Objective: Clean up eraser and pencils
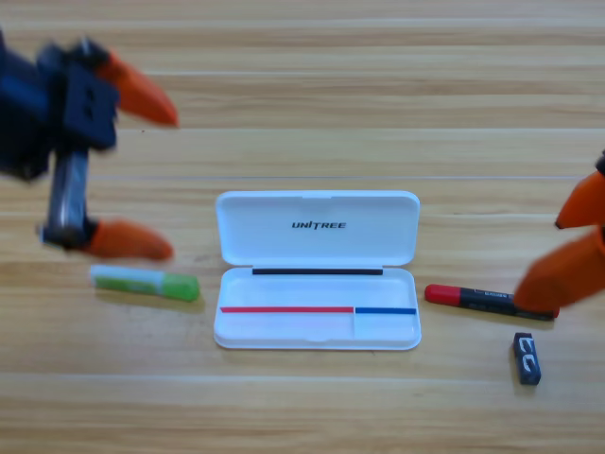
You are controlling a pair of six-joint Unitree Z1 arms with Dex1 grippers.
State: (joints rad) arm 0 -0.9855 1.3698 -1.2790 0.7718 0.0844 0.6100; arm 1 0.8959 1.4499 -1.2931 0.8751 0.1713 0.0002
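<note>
Left gripper (142, 175) hangs up and to the left of the white case (318, 274), its 2 orange jaws spread wide, 1 high and 1 low. Just below the lower jaw, left of the case's tray, lies the green pencil (145, 283), its long axis running nearly level, slightly down toward the case. It sits apart from the jaw, not gripped. The case lies open, lid back, and none of the 3 things is in its tray yet.

Right of the case, close to its tray, the black pencil with the red cap (487, 300) also lies almost level, cap toward the case. Right gripper (567, 251) stands at the far end of it, jaws parted, the lower jaw over that tip. Lower right of the case, below this pencil, the eraser (527, 357) lies apart, nearer the right arm.
</note>
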